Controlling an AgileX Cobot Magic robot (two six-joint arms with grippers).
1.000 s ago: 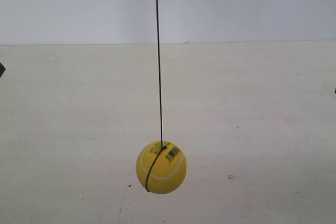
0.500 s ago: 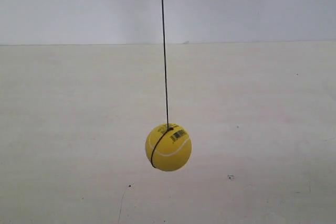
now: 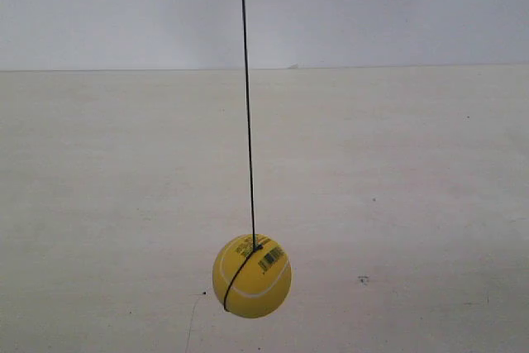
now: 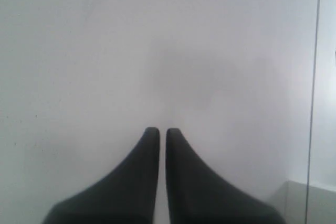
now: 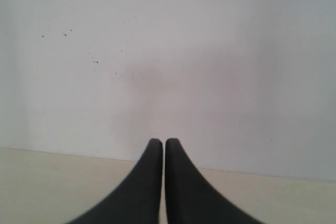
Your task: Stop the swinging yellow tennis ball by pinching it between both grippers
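Ball (image 3: 251, 276) lower-centre; grippers (image 4: 163, 131) (image 5: 160, 142) wrist-view only.

Black tapered fingers (image 4: 131, 182) (2 each)

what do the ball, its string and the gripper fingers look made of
Yellow tennis ball: smooth, faintly shiny skin, no fuzz showing, so perhaps rubber or foam. String: thin dark cord, fibre unclear. Left gripper and right gripper: matte black tapered fingers, likely plastic or rubber.

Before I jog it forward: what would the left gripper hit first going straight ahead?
Probably only the white wall; nothing else shows ahead of the left gripper, though depth is unclear.
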